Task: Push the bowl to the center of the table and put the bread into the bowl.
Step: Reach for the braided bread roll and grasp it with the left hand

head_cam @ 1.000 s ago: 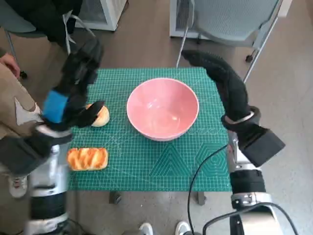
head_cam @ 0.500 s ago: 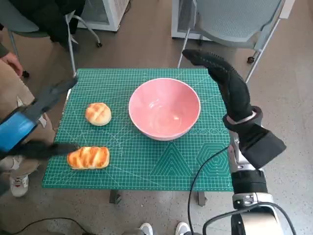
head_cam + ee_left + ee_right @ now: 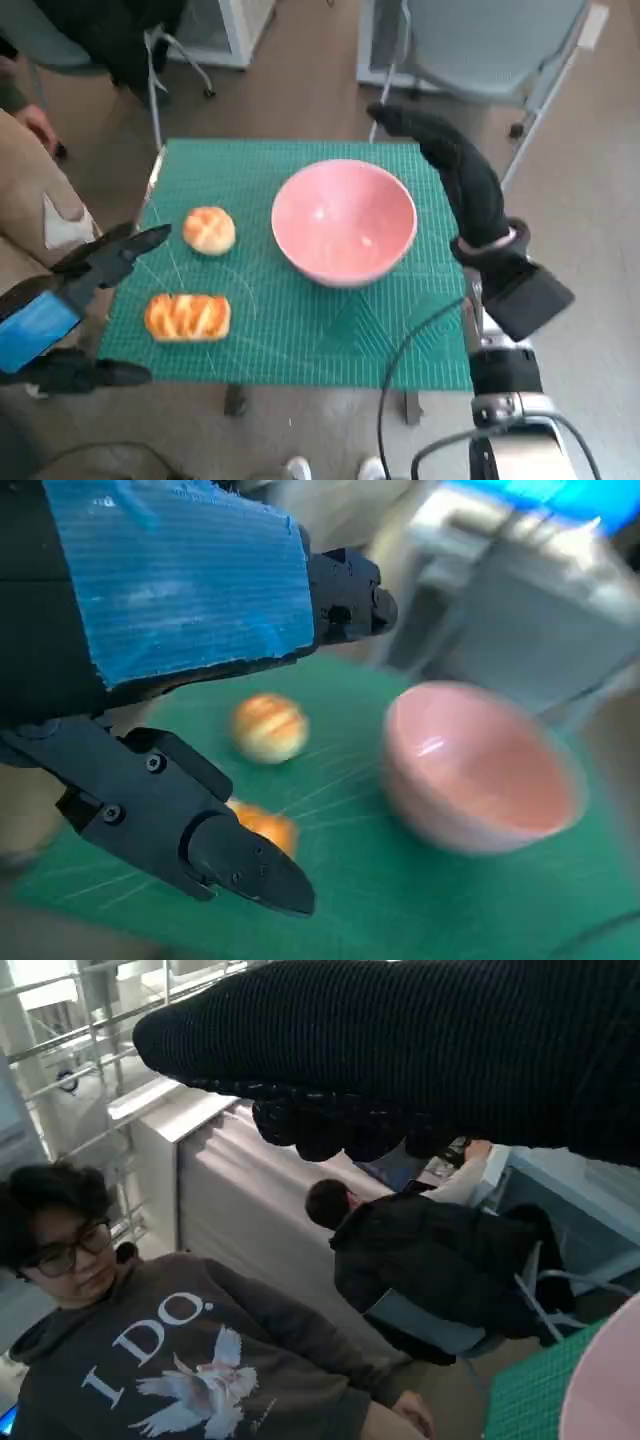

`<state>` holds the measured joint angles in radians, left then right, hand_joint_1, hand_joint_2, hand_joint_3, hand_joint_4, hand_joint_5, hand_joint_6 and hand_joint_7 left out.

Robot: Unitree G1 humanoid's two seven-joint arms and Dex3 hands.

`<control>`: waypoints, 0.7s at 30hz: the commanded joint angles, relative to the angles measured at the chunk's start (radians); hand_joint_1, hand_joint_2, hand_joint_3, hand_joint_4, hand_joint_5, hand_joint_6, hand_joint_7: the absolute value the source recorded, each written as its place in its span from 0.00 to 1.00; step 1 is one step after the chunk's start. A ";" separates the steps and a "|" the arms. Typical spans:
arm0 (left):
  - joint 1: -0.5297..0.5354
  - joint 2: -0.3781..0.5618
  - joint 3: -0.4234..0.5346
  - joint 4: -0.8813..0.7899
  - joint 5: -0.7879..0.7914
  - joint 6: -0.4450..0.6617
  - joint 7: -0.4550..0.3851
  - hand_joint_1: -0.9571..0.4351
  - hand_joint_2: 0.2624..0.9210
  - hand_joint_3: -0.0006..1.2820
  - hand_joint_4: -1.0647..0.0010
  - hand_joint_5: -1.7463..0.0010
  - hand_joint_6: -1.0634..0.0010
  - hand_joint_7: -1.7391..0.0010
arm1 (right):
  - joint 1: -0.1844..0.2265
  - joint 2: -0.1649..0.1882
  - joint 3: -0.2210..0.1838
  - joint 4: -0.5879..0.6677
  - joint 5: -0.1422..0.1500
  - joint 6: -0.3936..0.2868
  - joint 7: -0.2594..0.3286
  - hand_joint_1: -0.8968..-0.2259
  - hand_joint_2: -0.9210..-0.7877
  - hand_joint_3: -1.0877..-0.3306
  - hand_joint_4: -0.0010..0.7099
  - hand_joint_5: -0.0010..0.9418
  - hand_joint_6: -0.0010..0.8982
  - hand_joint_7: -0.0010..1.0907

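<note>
Bowl (image 3: 344,221), pink, sits near the middle of my worktop (image 3: 300,340), slightly toward the far edge, on a green cutting mat covering the top. Round bread (image 3: 209,230) and a plaited loaf (image 3: 187,316) lie toward the left edge. My left hand (image 3: 70,300) hangs off that edge, fingers apart, holding nothing. My right hand (image 3: 445,170) hovers tilted upward to the right of the bowl, empty. Grey chairs (image 3: 480,45) stand on the brown floor; a person (image 3: 150,1350) sits nearby.

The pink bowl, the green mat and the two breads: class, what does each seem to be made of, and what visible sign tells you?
Pink bowl: probably glazed ceramic or hard plastic; smooth, with soft highlights.
Green mat: likely matte vinyl cutting mat; printed grid lines.
Round bread and long bread: baked dough or replicas; golden, scored crusts.
</note>
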<state>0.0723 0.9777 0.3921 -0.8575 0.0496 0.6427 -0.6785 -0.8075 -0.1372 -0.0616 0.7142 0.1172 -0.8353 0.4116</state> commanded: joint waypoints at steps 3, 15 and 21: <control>-0.076 0.040 -0.166 0.049 0.066 0.042 0.020 0.46 0.61 0.00 0.96 1.00 0.83 0.98 | 0.005 0.004 -0.001 0.018 0.017 0.019 0.008 0.24 0.00 0.31 0.21 0.00 0.00 0.41; -0.236 0.048 -0.411 0.213 0.169 0.067 0.011 0.48 0.63 0.01 0.97 1.00 0.83 0.99 | 0.000 0.006 -0.004 0.019 0.039 0.023 0.018 0.26 0.00 0.31 0.21 0.00 0.00 0.41; -0.301 0.028 -0.491 0.286 0.210 0.074 0.005 0.47 0.65 0.01 0.97 1.00 0.82 1.00 | 0.000 0.008 -0.003 0.019 0.043 0.017 0.018 0.26 0.00 0.31 0.21 0.00 0.00 0.40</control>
<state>-0.1937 1.0111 -0.0616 -0.6013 0.2327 0.7090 -0.6672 -0.8126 -0.1344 -0.0664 0.7240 0.1542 -0.8247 0.4179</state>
